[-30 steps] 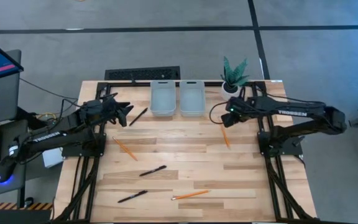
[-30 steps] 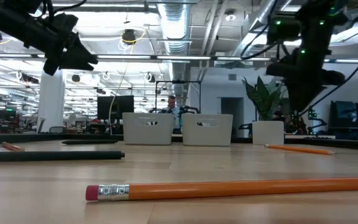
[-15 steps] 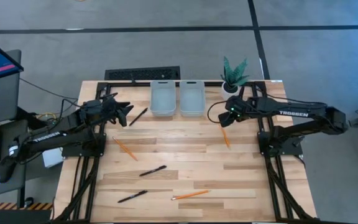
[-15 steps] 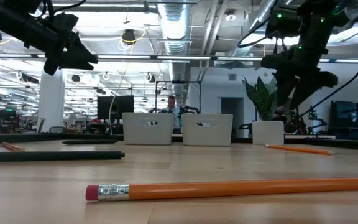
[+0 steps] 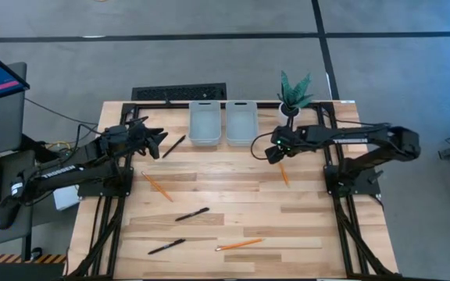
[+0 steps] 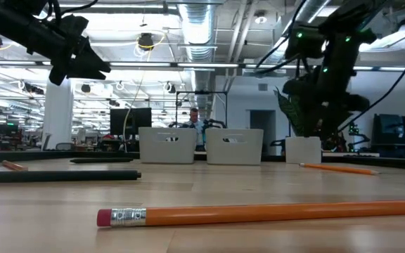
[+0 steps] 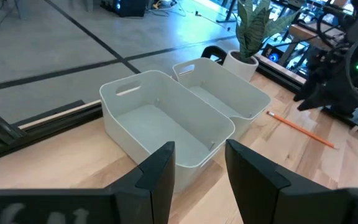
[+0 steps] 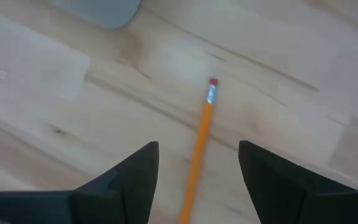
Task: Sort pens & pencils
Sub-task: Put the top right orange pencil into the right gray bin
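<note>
the right gripper [image 5: 274, 154] hangs part-open and empty over the thin orange pencil [image 5: 283, 172] lying on the pale wooden table [image 5: 233, 195], right of two grey trays [image 5: 205, 123]. left gripper [image 5: 158, 144] waits part-open, holding nothing.

I can read just one word, the white "TROSSEN" brand on the left arm [image 5: 57, 171] and the right arm [image 5: 348, 141].
</note>
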Controlling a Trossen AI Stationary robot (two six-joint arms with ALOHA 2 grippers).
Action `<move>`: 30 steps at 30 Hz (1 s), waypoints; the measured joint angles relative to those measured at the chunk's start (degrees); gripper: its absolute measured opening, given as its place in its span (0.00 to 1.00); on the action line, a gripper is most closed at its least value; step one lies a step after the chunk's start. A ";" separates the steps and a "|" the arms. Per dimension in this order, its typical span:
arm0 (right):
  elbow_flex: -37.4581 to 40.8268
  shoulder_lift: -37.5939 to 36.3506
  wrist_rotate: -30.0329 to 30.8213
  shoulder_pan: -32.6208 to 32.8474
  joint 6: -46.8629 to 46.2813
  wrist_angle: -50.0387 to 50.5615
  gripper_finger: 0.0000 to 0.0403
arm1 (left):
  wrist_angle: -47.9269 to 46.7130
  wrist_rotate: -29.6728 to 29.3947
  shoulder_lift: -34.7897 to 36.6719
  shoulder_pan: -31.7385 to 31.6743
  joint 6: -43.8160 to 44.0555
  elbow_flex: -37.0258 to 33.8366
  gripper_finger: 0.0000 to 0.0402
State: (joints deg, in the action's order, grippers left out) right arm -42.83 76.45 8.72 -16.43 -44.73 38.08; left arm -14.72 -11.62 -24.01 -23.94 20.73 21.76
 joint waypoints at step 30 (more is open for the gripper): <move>0.00 10.16 -6.65 -1.79 -0.26 -4.00 0.61 | -1.42 -1.18 0.02 0.01 -0.15 0.00 0.33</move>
State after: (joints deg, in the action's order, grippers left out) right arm -42.83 86.61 2.07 -18.22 -44.99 34.08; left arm -16.14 -12.80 -23.99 -23.93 20.58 21.76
